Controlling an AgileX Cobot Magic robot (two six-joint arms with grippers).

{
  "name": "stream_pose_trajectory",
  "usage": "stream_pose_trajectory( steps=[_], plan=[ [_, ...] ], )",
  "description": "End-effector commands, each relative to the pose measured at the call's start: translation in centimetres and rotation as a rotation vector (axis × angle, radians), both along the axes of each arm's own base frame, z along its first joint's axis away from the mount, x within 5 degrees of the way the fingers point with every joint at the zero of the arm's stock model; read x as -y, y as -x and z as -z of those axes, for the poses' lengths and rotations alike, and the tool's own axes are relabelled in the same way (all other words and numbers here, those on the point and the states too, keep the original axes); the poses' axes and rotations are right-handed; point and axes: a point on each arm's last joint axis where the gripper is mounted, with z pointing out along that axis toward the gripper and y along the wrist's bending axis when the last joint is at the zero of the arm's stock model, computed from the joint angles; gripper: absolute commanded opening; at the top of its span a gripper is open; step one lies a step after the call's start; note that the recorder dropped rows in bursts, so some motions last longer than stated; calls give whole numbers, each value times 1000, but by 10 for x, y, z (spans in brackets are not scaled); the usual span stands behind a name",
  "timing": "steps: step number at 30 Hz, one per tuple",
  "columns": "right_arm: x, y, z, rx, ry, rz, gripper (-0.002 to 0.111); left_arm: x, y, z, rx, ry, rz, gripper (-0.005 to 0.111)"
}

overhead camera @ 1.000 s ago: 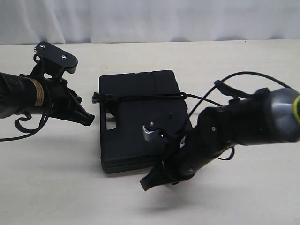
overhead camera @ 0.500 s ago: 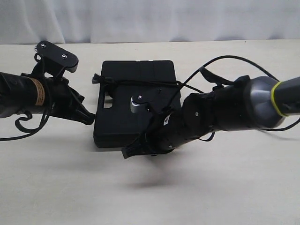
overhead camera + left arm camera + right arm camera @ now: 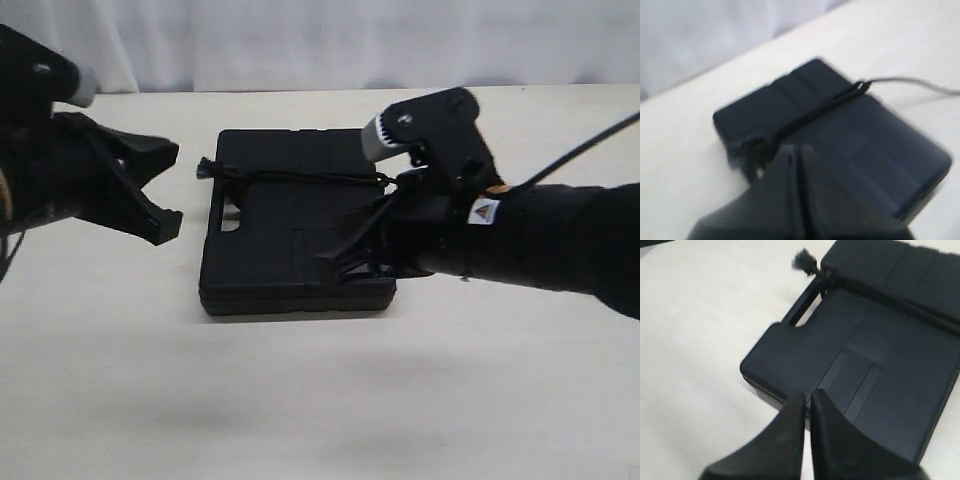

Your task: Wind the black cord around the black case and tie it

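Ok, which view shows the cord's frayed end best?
Right wrist view: the frayed end stands out clearly beside the case. Exterior shows it tiny; left wrist is blurred, showing only the cord crossing the case.

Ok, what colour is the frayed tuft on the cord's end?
Black. The tuft shows best in the right wrist view.

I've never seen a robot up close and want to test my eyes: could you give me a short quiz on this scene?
1. True or false: the black cord crosses the top of the black case.
2. The cord's frayed tuft sits: A) beside the handle slot; B) in a hand; C) under the case.
3. Are the left hand and right hand open or shut?
Key: 1 true; 2 A; 3 both shut.
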Motion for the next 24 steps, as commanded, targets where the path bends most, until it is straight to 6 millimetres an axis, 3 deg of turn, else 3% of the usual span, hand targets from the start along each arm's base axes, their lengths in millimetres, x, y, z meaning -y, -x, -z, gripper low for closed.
stream_pose_trajectory(
  steps=[1, 10, 18, 24],
  plan=[
    [15, 16, -28, 107, -61, -6, 4, -3, 25, -27, 171, 126, 75, 0],
    [43, 58, -80, 250, -142, -73, 4, -26, 49, -49, 171, 140, -51, 0],
    [68, 91, -107, 370, -185, -107, 4, -45, 84, -81, 309, 250, -74, 0],
    [82, 111, -117, 389, -235, -120, 4, -54, 102, -93, 390, 293, -72, 0]
  ],
)
